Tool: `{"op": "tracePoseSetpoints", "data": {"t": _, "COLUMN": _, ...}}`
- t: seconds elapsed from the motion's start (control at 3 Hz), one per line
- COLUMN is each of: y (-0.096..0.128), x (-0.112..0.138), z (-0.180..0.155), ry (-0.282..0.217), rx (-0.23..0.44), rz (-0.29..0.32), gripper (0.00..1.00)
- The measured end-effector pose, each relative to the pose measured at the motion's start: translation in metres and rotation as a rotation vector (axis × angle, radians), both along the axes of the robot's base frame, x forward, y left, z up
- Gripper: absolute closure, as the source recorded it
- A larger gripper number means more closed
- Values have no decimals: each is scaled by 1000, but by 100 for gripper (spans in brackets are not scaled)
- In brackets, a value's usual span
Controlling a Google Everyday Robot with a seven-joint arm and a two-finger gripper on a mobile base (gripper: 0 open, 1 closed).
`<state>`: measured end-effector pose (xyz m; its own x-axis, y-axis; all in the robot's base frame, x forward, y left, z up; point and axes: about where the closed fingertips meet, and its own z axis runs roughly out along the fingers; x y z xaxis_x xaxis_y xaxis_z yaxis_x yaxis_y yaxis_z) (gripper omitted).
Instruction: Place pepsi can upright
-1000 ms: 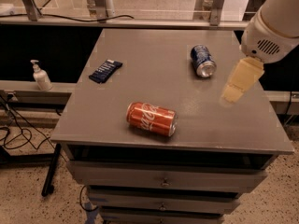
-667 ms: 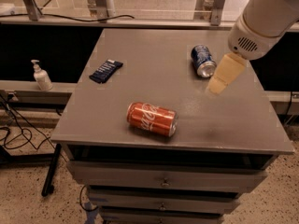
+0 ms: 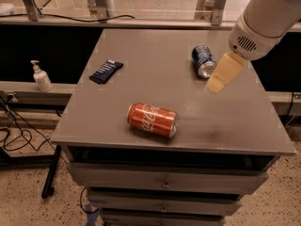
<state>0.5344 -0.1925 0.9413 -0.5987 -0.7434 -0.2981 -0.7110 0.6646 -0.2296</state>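
- We see the pepsi can (image 3: 202,60) lying on its side on the far right part of the grey table (image 3: 141,46), its silver end turned toward the near right edge — it is not upright.
- The gripper (image 3: 221,76), pale cream below the arm's white housing, hangs over the table just to the right of that silver end. Whether it touches the can we cannot tell.
- We cannot tell whether the gripper is open or closed; nothing shows in its grasp.
- The Coca-Cola can (image 3: 153,120) also lies on its side, near the front edge of the table and well apart from the pepsi can.
- A flat dark blue packet (image 3: 106,71) rests toward the left side of the table.
- Off the table, on a ledge to the left, stands a white pump bottle (image 3: 41,76) — upright.
- Below the tabletop we see grey drawers (image 3: 164,185), stacked.
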Motion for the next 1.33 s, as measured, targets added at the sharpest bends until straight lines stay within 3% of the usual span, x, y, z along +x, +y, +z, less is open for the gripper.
{"op": "tracePoseSetpoints", "data": {"t": 0.33, "y": 1, "x": 11, "z": -5, "ry": -13, "rx": 26, "rz": -75, "gripper": 0}}
{"op": "tracePoseSetpoints", "data": {"t": 1.0, "y": -16, "x": 86, "z": -49, "ry": -42, "rx": 40, "rz": -400, "gripper": 0}}
{"op": "tracePoseSetpoints", "data": {"t": 1.33, "y": -33, "x": 124, "z": -69, "ry": -14, "rx": 81, "rz": -557, "gripper": 0}}
